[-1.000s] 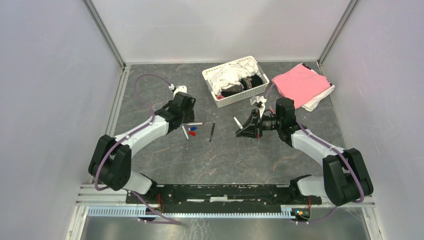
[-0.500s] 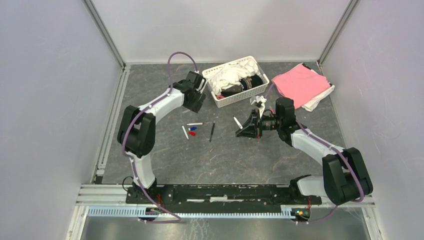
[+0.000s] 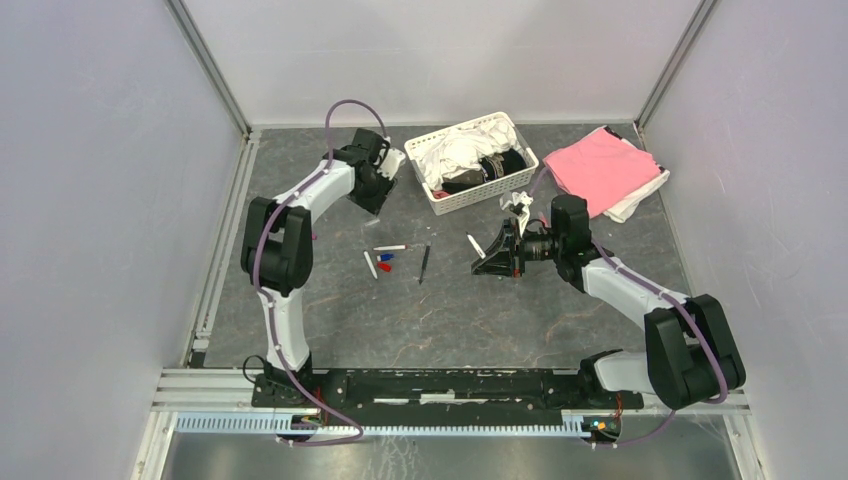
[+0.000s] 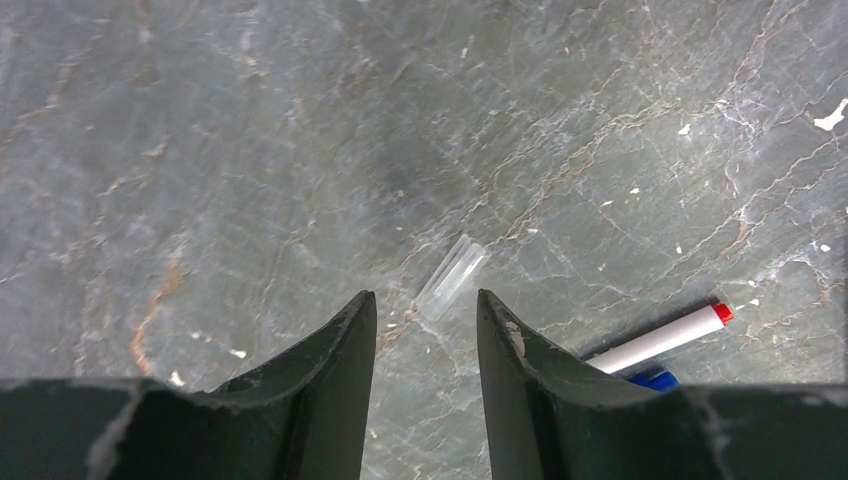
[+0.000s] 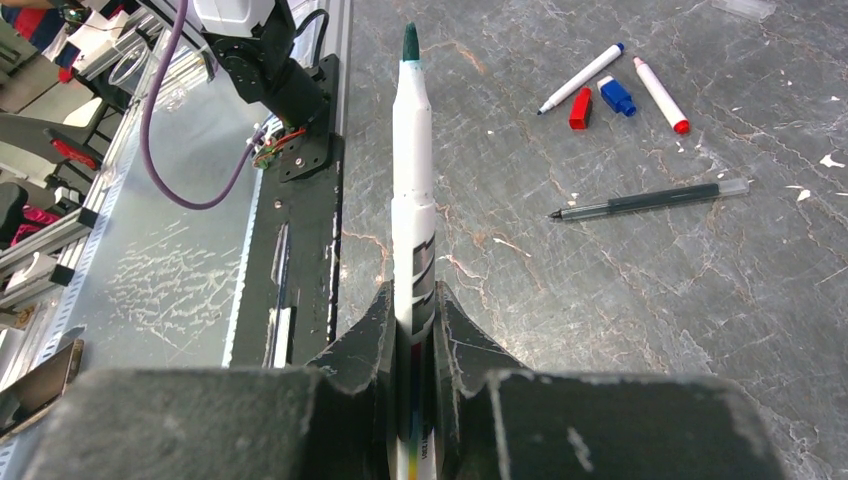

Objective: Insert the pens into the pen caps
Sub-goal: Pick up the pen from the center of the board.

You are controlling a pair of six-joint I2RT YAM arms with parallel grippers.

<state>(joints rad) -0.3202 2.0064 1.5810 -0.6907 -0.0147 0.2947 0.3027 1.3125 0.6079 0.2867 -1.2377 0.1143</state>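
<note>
Two arms show in the overhead view. My left gripper (image 3: 375, 187) is reached far back, beside the white basket (image 3: 470, 160); I judge it is there for a cap lying apart from the rest. My right gripper (image 3: 497, 256) hangs over mid-surface with a white pen (image 3: 472, 243) projecting from it. Between the arms lie the loose items: a red-ended pen (image 3: 390, 247), a second white pen (image 3: 370, 264), a dark pen (image 3: 424, 263), a blue cap (image 3: 388, 257) and a red cap (image 3: 384, 267). A pink cloth (image 3: 600, 165) lies at the far right corner.

Left wrist view: the jaws stand partly apart with nothing between them. A clear cap (image 4: 452, 275) lies flat on the grey veined surface (image 4: 200, 150), just ahead of the gap and untouched.

Right wrist view: the jaws are clamped narrow on the white pen's barrel, green tip pointing outward. I judge it is presented that way so a cap can be pushed on. Plain pale walls (image 3: 100, 200) enclose the surface on three sides.
</note>
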